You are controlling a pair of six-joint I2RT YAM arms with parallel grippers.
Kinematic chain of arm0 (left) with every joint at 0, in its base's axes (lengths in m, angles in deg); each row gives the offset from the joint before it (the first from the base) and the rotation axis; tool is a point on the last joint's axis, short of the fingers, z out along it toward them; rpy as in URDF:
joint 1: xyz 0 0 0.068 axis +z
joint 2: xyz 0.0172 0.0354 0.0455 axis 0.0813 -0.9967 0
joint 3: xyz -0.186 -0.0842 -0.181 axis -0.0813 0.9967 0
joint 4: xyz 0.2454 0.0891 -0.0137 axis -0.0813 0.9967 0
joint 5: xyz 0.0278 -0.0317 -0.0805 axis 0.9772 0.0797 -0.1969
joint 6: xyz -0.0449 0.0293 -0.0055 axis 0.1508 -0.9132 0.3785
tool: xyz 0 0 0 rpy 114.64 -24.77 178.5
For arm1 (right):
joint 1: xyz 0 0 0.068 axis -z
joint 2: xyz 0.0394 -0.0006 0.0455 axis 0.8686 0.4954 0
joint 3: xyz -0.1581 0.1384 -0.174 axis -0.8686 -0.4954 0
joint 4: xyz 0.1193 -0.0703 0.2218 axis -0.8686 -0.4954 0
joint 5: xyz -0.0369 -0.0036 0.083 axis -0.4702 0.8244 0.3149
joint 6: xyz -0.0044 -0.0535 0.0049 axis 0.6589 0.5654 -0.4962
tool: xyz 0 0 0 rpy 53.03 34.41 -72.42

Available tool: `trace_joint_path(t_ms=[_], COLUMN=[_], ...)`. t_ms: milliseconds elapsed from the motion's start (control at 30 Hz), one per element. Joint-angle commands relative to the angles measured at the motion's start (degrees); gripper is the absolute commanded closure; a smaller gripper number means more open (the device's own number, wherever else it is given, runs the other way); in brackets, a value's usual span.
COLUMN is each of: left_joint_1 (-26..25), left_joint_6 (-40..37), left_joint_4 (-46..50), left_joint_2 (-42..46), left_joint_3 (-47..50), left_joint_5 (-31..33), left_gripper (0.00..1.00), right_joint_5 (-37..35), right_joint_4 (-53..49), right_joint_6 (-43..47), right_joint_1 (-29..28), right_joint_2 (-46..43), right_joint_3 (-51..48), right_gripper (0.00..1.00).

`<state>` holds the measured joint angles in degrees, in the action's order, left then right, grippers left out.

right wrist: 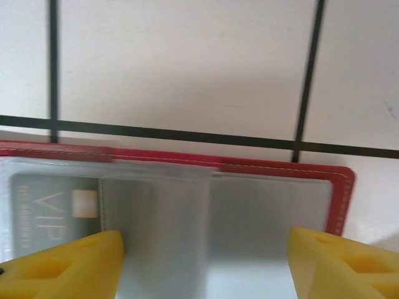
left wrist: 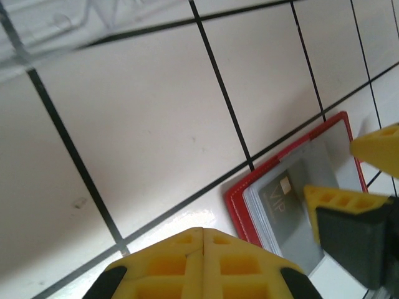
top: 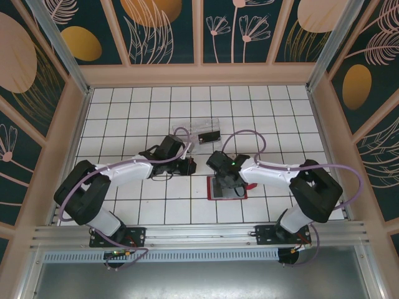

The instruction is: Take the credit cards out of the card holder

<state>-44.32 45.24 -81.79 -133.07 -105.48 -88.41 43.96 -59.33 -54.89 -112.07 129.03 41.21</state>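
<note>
Viewing the card holder (right wrist: 268,205) lying open and flat like a book, showing a red stitched rim around a grey-blue inside, with a clear sleeve over its left half. Sitting on the white-tiled table (top: 124,112) a little right of the middle, nearer the near edge than the far edge. Showing through that sleeve, one dark grey credit card (right wrist: 47,205) bearing a pale chip square and the letters VIP.

Reaching in from the near right corner, bending at the elbow and pointing the right gripper (right wrist: 206,274) down over the holder. Jaws standing spread wide, one yellow fingertip over the card's sleeve and the other by the red right rim. Touching or not, impossible to tell.

Stretching in from the near left corner, holding the left gripper (left wrist: 202,252) low over bare tile near the holder's left side, jaws pressed together.

Counting: one card holder, one card seen in it, two grippers, and one clear tray (top: 196,132) nearer the far edge, carrying one small dark rectangle (top: 209,134) too small to name.
</note>
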Motion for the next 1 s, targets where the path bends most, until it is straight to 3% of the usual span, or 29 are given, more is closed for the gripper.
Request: trace_joint_path(t_ms=[0, 400, 700, 967], left_joint_1=[-0.8, -7.6, -12.3, -12.4], left_joint_6=[2.2, 5.9, 7.1, 6.7], left_joint_4=[-2.6, -5.9, -6.5, -2.4], left_joint_2=[-1.1, -6.3, -13.9, -9.8], left_joint_3=[-1.0, -4.3, -9.9, -8.5], left_joint_5=[-2.1, -4.1, -6.1, 3.3], left_gripper=[1.00, 1.00, 1.00, 1.00], right_joint_5=[-0.6, 6.1, 7.2, 9.1], right_joint_4=[-1.8, 3.0, 3.3, 4.8], right_joint_6=[-1.5, -2.1, -2.3, -1.9], right_joint_1=[1.7, 9.4, 10.4, 6.9], right_joint_2=[-2.7, -14.5, -16.5, -15.2], right_joint_3=[-2.1, -8.9, -10.3, -8.3], right_gripper=[0.30, 0.30, 0.30, 0.30])
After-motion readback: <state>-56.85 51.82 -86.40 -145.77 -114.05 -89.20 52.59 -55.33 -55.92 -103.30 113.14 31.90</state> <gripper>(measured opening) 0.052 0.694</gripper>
